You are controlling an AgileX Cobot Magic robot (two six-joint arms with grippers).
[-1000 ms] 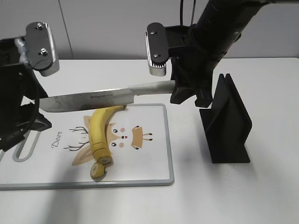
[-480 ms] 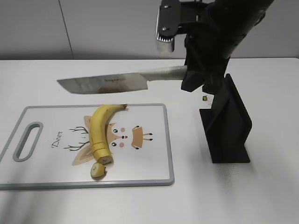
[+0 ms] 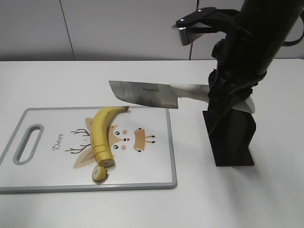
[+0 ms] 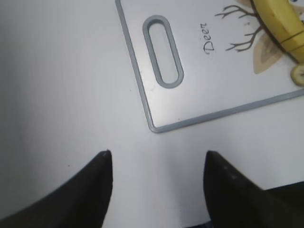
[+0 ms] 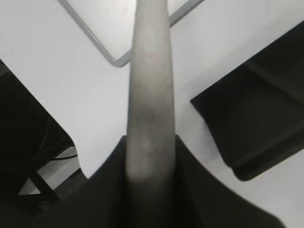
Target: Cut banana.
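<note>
Steel knife (image 3: 145,93) clamped in right tool (image 3: 219,97), above the holder (image 3: 231,137); banana (image 3: 100,133) off blade's tip. Judgement: level blade, lower into slot. Left tool (image 4: 156,164) wide, empty.

Black arm (image 3: 256,42), silver-edged wrist camera (image 3: 190,26)

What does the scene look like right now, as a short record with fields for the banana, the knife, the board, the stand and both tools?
banana: banana lies on the board, near end cut flat, one slice beside that end
knife: knife held in the air, blade pointing left, above the board's far right corner
board: cutting board with a deer print, handle slot on the left
stand: black knife stand right of the board
right tool: right tool shut on the knife handle
left tool: left tool open, empty, over bare table near the board's handle corner
</note>
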